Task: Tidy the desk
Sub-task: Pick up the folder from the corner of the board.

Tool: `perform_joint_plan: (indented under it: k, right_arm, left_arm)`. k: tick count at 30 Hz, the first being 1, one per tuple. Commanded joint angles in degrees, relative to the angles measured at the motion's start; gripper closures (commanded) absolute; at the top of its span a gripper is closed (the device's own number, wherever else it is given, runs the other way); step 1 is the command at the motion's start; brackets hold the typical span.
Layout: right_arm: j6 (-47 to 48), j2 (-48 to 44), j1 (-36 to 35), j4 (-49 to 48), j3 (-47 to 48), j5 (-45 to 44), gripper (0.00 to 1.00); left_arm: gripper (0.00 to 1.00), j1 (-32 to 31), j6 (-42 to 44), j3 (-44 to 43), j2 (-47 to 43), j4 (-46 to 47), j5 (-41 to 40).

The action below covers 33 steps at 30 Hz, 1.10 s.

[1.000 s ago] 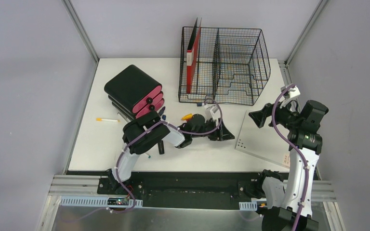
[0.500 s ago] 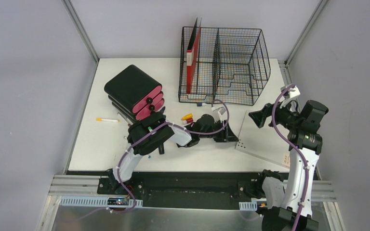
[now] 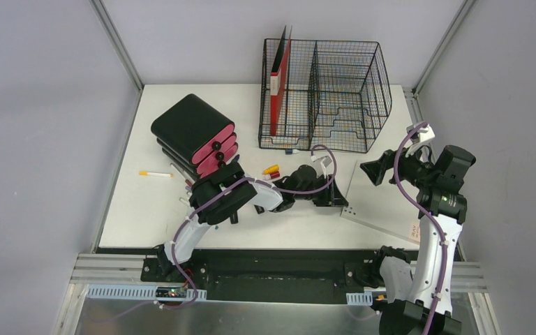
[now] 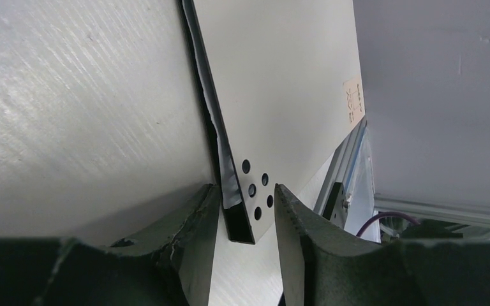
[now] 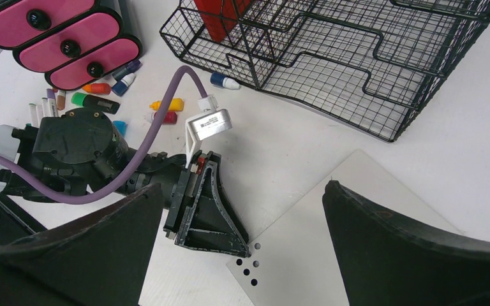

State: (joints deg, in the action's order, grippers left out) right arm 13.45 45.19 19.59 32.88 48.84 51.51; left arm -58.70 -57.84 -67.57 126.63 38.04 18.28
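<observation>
Big white desk [image 3: 146, 202] under everything, grey walls around. At its back, black wire rack [image 3: 342, 77]. On its right side, flat white board [image 3: 384, 202]. At the board's corner, left gripper [image 3: 336, 195], one finger each side, small gap showing. Above the board, right gripper [image 3: 375, 172], fingers spread wide.

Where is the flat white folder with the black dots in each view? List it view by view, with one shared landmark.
Top external: white folder, right side of the desk, in front of the wire rack.
Left wrist: folder, centre to top, its corner between the fingers of the left gripper.
Right wrist: folder, bottom right.
Shared landmark: black dots at its corner.
</observation>
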Motion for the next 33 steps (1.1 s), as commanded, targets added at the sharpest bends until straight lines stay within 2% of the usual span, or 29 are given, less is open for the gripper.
perform_joint_plan:
  k: [1, 10, 33]
  right_arm:
    - [0.9, -0.5, 0.5, -1.1, -0.1, 1.3, 0.01]
    - [0.9, -0.4, 0.5, -1.1, 0.0, 1.4, 0.01]
    - [1.0, -0.4, 0.5, -1.0, -0.1, 1.4, 0.01]
  left_arm:
    - [0.65, -1.0, -0.3, -2.3, 0.7, 0.4, 0.9]
    - [0.72, -1.3, -0.4, -4.0, 1.5, 0.2, 1.7]
    - [0.75, -2.0, -1.5, -8.5, 5.0, -2.5, 2.8]
